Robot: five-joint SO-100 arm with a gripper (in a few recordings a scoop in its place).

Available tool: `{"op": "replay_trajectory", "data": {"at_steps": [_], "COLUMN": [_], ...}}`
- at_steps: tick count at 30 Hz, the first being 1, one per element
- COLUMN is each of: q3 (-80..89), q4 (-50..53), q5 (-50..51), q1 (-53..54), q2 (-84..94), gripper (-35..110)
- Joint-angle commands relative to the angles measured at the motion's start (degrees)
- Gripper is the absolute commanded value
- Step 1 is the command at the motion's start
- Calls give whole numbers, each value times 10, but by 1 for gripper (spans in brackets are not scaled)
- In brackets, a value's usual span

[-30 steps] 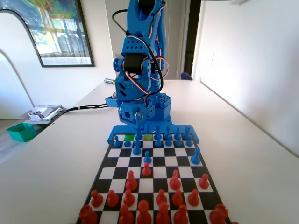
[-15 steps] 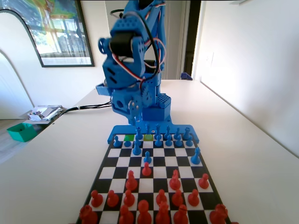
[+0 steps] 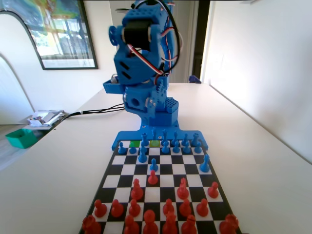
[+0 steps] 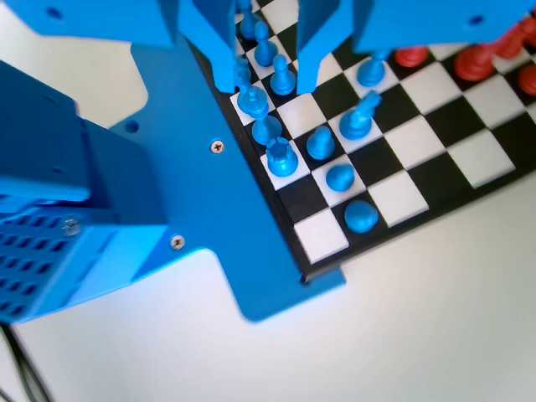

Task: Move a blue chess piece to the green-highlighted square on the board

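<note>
Board pieces unmoved; arm has lifted higher, its jaws parted and empty above it.

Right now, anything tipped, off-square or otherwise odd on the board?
Nothing stands out. The blue pieces and red pieces on the board all stand upright on their squares. The hand hangs open above the blue back rows, holding nothing, and the green square is bare.
</note>
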Motion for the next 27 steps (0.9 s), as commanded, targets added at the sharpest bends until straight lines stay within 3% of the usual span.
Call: {"op": "replay_trajectory", "data": {"at_steps": [1,6,27], "q3": [27,76,134], "q4": [-60,-122,-171], "q5": [12,25,-4], "q1": [-25,-51,-42], "q2": [28,28,31], "gripper": [13,14,14]}}
